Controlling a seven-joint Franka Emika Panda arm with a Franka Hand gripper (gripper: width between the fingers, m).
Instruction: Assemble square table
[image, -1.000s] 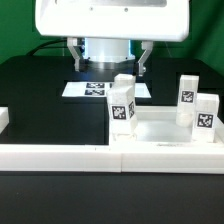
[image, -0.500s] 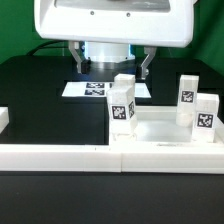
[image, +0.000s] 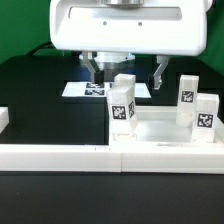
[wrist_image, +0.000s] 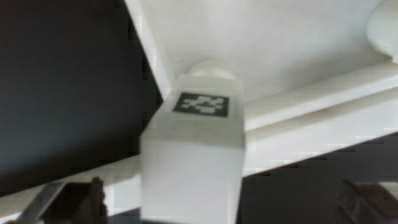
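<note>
Jaws wide apart, our gripper (image: 126, 72) hangs at the upper middle of the exterior frame, holding nothing. Below stands a leg (image: 122, 103) on the top (image: 160, 137), which fills the lower right. We judge a crooked descent could tip that leg. Both views show the leg's (wrist_image: 196, 150) tagged part below our fingertips (wrist_image: 75, 198); only the exterior shows all three other legs (image: 197, 106).

Upright leg block (image: 122, 102) below spread claw (image: 125, 72) fingers, three more blocks (image: 197, 105) nearby
</note>
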